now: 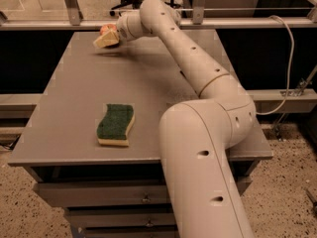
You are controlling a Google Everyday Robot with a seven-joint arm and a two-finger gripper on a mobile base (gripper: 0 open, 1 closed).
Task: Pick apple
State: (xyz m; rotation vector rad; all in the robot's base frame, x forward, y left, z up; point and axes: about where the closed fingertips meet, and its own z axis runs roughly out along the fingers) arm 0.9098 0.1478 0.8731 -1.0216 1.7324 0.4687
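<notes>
The white arm (193, 63) reaches from the lower right of the view across the grey table (64, 103) to its far left corner, where the gripper (106, 39) sits with its tan tip pointing left, a faint shadow on the tabletop just beneath it. The apple (107, 29), small and reddish with a paler patch, shows right at the upper edge of the gripper, touching or nearly touching it. From this angle I cannot tell how far the gripper is open or whether it has hold of the apple. A green sponge (115, 124) with a yellow underside lies flat near the front of the table, well apart from the gripper. Drawers (99, 197) sit below the tabletop, and a pale cable (288, 43) hangs at the right.
</notes>
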